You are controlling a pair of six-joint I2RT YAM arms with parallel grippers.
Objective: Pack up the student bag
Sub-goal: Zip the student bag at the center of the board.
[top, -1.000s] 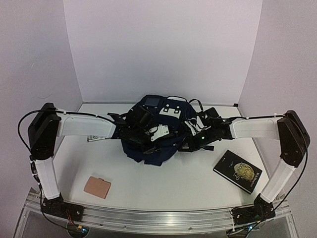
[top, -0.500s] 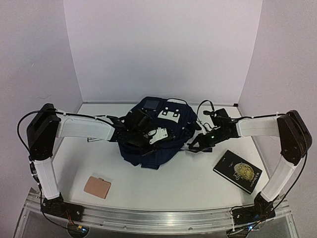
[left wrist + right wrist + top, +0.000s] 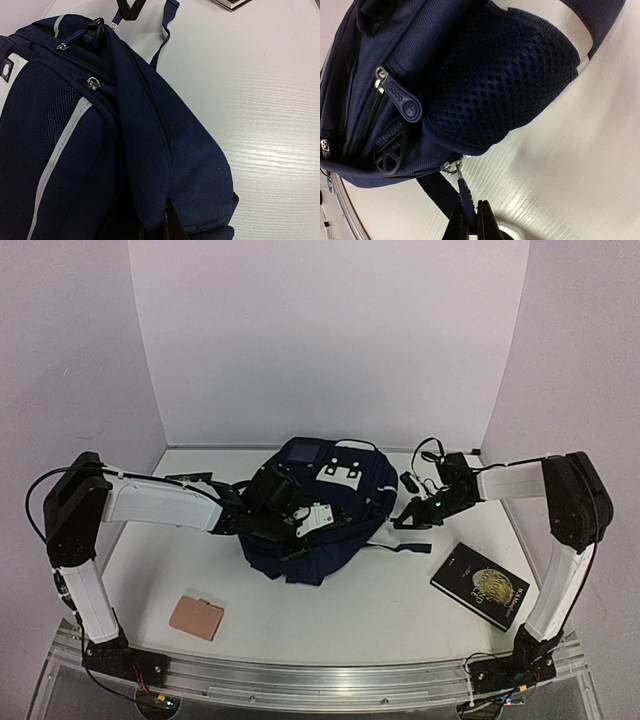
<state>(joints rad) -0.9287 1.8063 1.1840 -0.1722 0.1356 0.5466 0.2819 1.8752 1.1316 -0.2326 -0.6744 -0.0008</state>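
Legibly "GOOD" on zipper puller (image 3: pixel 402 102); right jaws pinch blue tab (image 3: pixel 464 192), left jaws pinch student bag (image 3: pixel 75 165) fold.

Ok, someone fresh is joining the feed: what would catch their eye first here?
The big navy student bag mid-table, gripped by both arms: the left pincer is shut on a fold of its fabric, the right pincer on a zipper pull at its right edge. Then the black book with a gold emblem at front right and a small tan card at front left.
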